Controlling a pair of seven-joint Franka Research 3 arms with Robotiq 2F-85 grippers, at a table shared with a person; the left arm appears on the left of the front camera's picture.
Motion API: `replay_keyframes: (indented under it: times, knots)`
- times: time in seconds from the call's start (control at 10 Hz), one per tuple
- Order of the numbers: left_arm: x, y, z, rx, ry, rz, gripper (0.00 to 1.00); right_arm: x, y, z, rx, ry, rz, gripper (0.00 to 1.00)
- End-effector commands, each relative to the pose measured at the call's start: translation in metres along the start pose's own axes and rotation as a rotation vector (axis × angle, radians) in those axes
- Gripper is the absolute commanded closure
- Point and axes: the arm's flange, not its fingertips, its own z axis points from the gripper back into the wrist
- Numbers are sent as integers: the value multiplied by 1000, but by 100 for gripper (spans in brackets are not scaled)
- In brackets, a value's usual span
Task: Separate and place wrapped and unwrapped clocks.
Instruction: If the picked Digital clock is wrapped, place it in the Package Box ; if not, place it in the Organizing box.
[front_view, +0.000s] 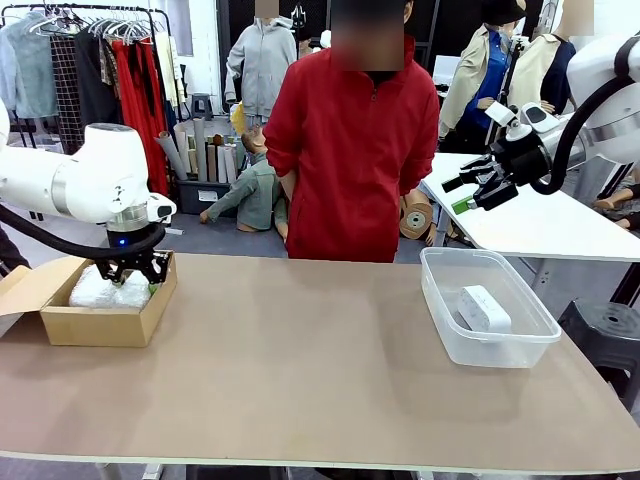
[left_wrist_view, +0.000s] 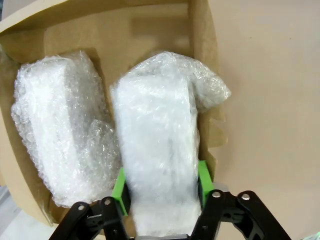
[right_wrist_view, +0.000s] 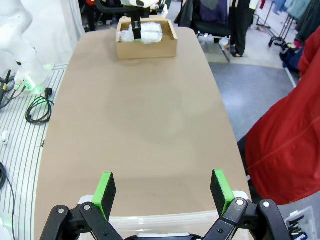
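Observation:
In the left wrist view, two wrapped clocks lie side by side in a cardboard box. My left gripper has its green pads pressed on both sides of the right-hand wrapped clock, which rests in the box. The other wrapped clock lies free beside it. From the front, the left gripper reaches down into the box at the table's left. The unwrapped clock lies in a clear plastic bin at the right. My right gripper hangs open above and behind the bin, holding nothing.
A person in a red jacket stands at the far side of the table, hands behind the back. The wide brown tabletop lies bare between box and bin. A second table stands behind at the right.

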Motion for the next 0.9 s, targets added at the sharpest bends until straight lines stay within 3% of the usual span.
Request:
replay_keyframes:
  times: [0.0,0.8]
  knots:
    - [1,4,5,-9,-15,18,0,2,1,1,-6,-3,13,0]
    - [1,5,70,-54,-30,32,0,2,1,1,-6,-3,13,0]
